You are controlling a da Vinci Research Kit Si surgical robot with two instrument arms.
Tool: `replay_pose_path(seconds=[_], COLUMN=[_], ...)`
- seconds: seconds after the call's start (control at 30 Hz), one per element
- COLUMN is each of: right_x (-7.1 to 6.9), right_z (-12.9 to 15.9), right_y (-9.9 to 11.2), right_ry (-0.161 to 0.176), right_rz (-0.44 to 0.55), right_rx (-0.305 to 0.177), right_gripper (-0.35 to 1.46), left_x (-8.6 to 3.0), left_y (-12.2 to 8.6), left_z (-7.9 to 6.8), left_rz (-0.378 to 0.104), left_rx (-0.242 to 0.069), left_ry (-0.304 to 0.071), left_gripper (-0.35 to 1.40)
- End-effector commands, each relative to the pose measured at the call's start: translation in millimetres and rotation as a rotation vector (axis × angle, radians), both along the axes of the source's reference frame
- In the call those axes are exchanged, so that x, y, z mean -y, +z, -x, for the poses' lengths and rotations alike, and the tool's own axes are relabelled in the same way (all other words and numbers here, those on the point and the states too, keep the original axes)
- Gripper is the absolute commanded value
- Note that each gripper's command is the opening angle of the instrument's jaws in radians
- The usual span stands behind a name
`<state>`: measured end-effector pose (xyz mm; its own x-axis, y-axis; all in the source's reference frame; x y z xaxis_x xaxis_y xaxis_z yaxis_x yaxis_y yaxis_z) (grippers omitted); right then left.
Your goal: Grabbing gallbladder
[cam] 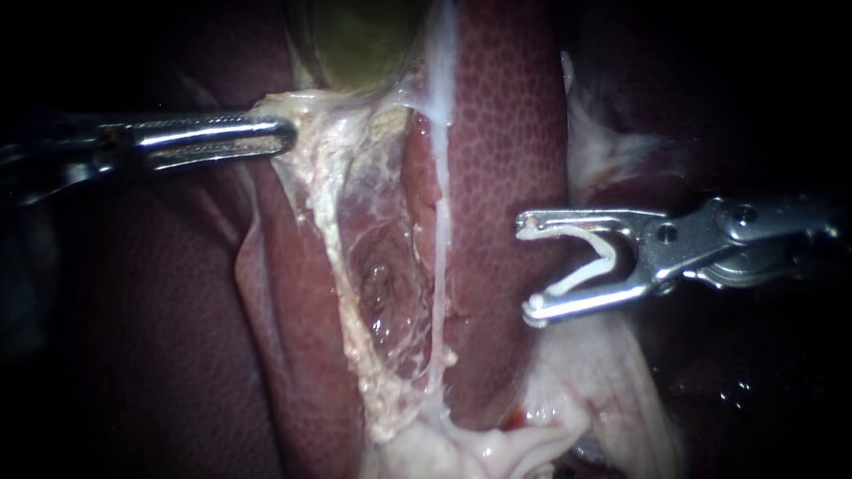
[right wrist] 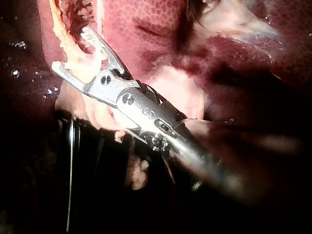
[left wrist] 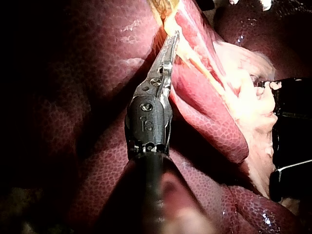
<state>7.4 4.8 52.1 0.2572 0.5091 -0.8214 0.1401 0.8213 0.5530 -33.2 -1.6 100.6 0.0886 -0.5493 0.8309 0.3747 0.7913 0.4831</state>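
Note:
The greenish gallbladder [cam: 355, 44] lies at the top of the endoscope view, with pale, frayed tissue [cam: 328, 177] hanging below it. My left instrument [cam: 282, 136] comes in level from the left, its jaws shut on the upper edge of that pale tissue, which is stretched toward them. The left wrist view shows the same jaws [left wrist: 171, 41] lying together on the tissue's edge. My right instrument [cam: 531, 269] hovers over the liver at the right, apart from the gallbladder. Its jaws stand wide and hold a white clip [cam: 595, 262] between them; the right wrist view shows this clip [right wrist: 83, 66] too.
Mottled red liver [cam: 506, 133] flanks the dissected pocket on both sides. A thin white tube [cam: 439, 248] runs down the middle from the gallbladder to pale fatty tissue [cam: 479, 443] at the bottom. More pale tissue [cam: 612, 151] lies behind the right instrument.

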Motion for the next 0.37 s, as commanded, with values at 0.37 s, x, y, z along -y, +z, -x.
replay_pose_path(seconds=[0.37], right_x=[0.0], right_z=[0.0], right_y=[0.0], right_ry=[0.000], right_rz=[0.000], right_rx=[0.000], right_gripper=[0.57], left_x=[0.2], left_y=[0.1], left_z=[0.1], left_rz=[0.002], left_rx=[-0.004], left_ry=[-0.004], left_gripper=[-0.35])
